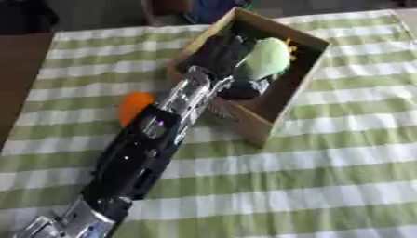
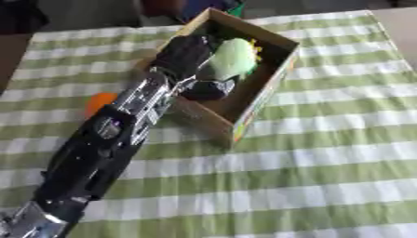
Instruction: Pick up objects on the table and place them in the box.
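Nearest, a soft cloth (image 1: 326,186) in pale green and white stripes, draped flat over the table, with bare dark wood showing along the left edge. Rising from the lower left corner, a long black arm (image 1: 134,158) with glossy casing and silver, ribbed metal joints near the wrist, slanting up and to the right. Just left of the arm, lying on the cloth outside the box, a small rounded orange thing (image 1: 133,106), smooth-looking, partly hidden behind the arm. Further on, a shallow rectangular cardboard box (image 1: 281,109), brown, open-topped, set askew on the cloth. Inside it, the black left hand (image 1: 218,55), reaching over the near wall and lying against a pale green, rounded, soft-looking toy (image 1: 265,59) with a bit of yellow at its top; cannot tell whether fingers are curled or straight. Below the toy, a dark rounded shape (image 1: 243,89), unclear.
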Available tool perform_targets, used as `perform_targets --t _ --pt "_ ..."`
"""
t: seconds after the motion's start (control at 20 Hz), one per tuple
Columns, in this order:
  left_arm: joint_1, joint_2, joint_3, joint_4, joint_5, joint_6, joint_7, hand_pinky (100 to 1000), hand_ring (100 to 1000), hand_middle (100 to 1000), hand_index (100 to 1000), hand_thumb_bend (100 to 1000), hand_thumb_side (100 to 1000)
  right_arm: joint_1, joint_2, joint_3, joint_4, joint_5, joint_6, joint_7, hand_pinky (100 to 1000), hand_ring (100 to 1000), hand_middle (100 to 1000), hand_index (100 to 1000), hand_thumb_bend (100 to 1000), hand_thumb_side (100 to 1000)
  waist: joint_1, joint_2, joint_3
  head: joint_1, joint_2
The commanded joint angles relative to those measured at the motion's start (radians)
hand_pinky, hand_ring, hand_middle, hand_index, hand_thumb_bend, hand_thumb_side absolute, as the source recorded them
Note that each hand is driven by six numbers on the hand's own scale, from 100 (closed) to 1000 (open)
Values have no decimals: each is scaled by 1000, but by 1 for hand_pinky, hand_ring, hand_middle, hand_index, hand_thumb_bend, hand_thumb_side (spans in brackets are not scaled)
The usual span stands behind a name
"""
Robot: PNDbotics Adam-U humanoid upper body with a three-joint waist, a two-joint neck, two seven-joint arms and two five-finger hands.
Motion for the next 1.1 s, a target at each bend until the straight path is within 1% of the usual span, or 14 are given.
perform_targets --t 0.05,0.25,0.35,0.45,0.65,0.75,0.9,1.05,1.1 --pt "-25 16 17 -37 -32 25 8 573 802 760 961 812 1000 -4 -8 -6 -19 -1 3 0 768 755 552 849 100 1000 -7 -24 -1 -3 -8" --pt "-24 17 22 -48 -27 44 31 580 813 774 971 839 1000 -4 -6 -5 -19 -2 4 1 768 755 552 849 100 1000 -9 -26 -3 -3 -12" --pt "-23 17 22 -47 -19 44 33 582 820 780 974 828 1000 -4 -5 -5 -19 -2 4 1 768 755 552 849 100 1000 -10 -27 -4 -2 -12" --pt "-23 17 23 -45 -9 40 31 577 818 775 964 763 1000 -3 -4 -5 -19 -2 5 1 768 755 552 849 100 1000 -11 -28 -5 -2 -12" --pt "-24 17 33 -71 16 54 59 559 799 753 941 674 1000 -1 -3 -4 -19 -1 6 2 768 755 551 849 100 1000 -13 -29 -4 -4 -13" --pt "-25 18 47 -106 40 76 84 546 781 730 921 607 999 -1 -3 -5 -19 -1 7 2 768 755 552 849 100 1000 -14 -30 -1 -5 -13" --pt "-27 27 73 -168 79 114 123 535 761 700 902 524 971 4 -7 -7 -19 1 7 1 767 755 552 849 100 1000 -14 -34 7 -13 -6" --pt "-20 47 93 -234 120 139 164 522 740 673 886 497 956 12 -13 -11 -19 4 7 -4 767 755 552 849 100 1000 -12 -41 21 -27 7" --pt "-16 56 97 -257 134 141 178 514 729 659 875 470 944 14 -15 -12 -19 5 7 -5 767 755 552 849 100 1000 -11 -44 25 -33 13"
